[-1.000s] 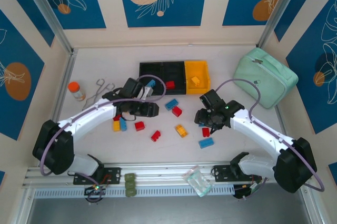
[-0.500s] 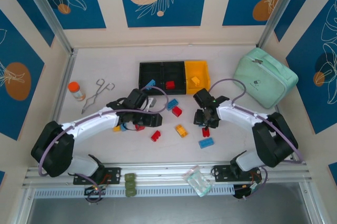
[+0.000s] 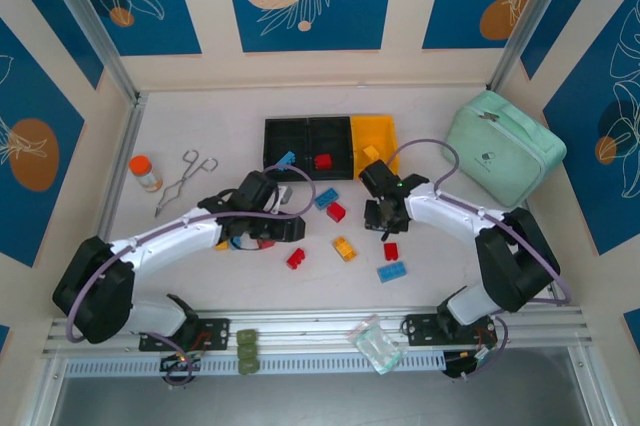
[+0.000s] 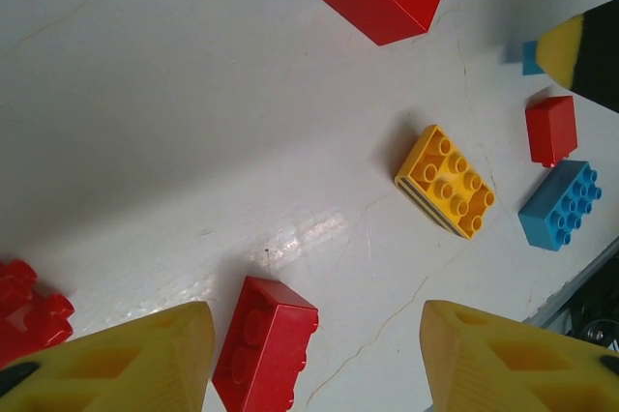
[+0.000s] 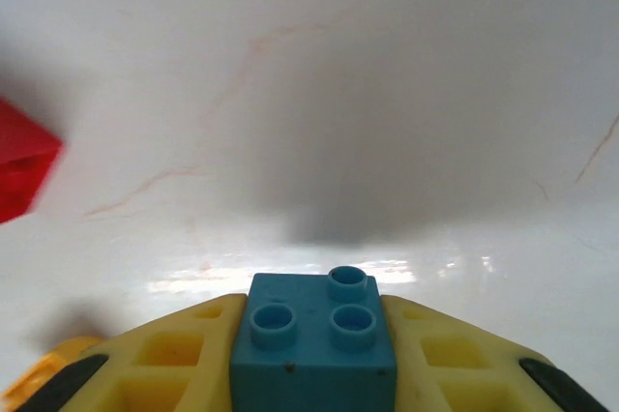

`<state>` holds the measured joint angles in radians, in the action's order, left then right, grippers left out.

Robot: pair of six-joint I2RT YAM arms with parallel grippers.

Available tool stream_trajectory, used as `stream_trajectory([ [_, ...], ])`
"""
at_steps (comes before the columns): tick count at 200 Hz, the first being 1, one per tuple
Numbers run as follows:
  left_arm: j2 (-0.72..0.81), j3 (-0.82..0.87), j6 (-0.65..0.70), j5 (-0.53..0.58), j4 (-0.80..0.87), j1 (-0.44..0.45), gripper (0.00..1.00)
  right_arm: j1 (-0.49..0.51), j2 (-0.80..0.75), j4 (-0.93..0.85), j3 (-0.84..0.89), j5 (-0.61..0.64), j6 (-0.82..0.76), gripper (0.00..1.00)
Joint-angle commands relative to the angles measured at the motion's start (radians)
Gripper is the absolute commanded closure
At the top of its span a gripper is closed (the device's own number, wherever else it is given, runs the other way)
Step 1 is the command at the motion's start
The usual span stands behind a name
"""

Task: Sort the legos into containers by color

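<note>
Pinches blue brick (image 5: 314,359) in right gripper (image 5: 314,330), studs toward wrist camera. Holds left gripper (image 4: 314,359) spread over red brick (image 4: 266,342), studs sideways.

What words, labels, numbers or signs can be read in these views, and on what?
No text can be read.
mint green pouch: small dark mark, too small to read.
orange-capped bottle: nothing legible.
yellow lego and blue lego: no legible lettering on the studs.

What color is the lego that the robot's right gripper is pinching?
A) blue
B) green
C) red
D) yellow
A: in the right wrist view a blue lego sits clamped between the yellow fingers of the right gripper.
</note>
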<state>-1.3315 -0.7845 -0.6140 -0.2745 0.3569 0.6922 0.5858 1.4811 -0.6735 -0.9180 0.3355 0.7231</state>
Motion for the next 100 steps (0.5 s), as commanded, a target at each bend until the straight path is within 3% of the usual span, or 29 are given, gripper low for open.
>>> stream_trajectory([
  [1,0.058,0.030,-0.043,0.064,0.009,0.004,0.42,0.027,-0.032,-0.047,-0.086,0.001,-0.023,0.70],
  [43,0.170,0.096,-0.103,0.146,0.072,-0.021,0.41,0.073,0.068,-0.049,-0.280,-0.034,-0.060,0.70],
  [100,0.325,0.190,-0.121,0.202,0.208,-0.073,0.41,0.133,0.359,-0.072,-0.631,-0.082,-0.103,0.70],
])
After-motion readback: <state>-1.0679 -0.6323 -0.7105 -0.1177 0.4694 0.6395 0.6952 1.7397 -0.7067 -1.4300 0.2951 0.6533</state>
